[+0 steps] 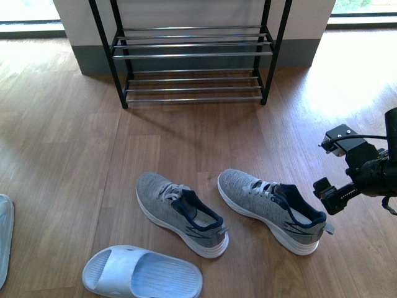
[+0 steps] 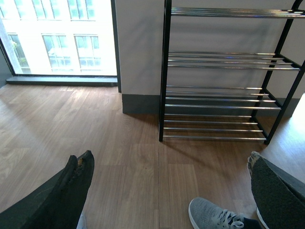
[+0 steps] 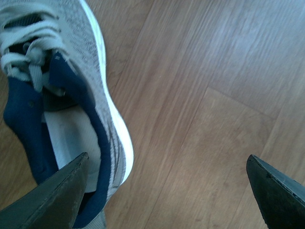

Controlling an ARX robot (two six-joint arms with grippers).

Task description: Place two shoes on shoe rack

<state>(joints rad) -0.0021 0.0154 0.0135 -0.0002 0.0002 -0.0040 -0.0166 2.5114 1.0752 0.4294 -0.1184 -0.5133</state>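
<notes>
Two grey knit sneakers lie side by side on the wood floor, the left one (image 1: 181, 213) and the right one (image 1: 272, 208), toes toward the shoe rack (image 1: 193, 56) at the back wall. A pale blue slide (image 1: 141, 273) lies in front of the left sneaker. My right gripper (image 1: 330, 197) hovers open just right of the right sneaker's heel; in the right wrist view that sneaker (image 3: 71, 95) sits beside one finger (image 3: 52, 195), bare floor between the jaws. My left gripper (image 2: 171, 186) is open above the floor, a sneaker toe (image 2: 209, 214) below it and the rack (image 2: 224, 95) ahead.
Another pale slide's edge (image 1: 5, 239) shows at the far left. A grey-skirted wall (image 1: 93, 59) stands behind the rack, with bright windows (image 2: 62, 38) to either side. Bare wood floor (image 1: 186, 139) stretches between the shoes and the rack.
</notes>
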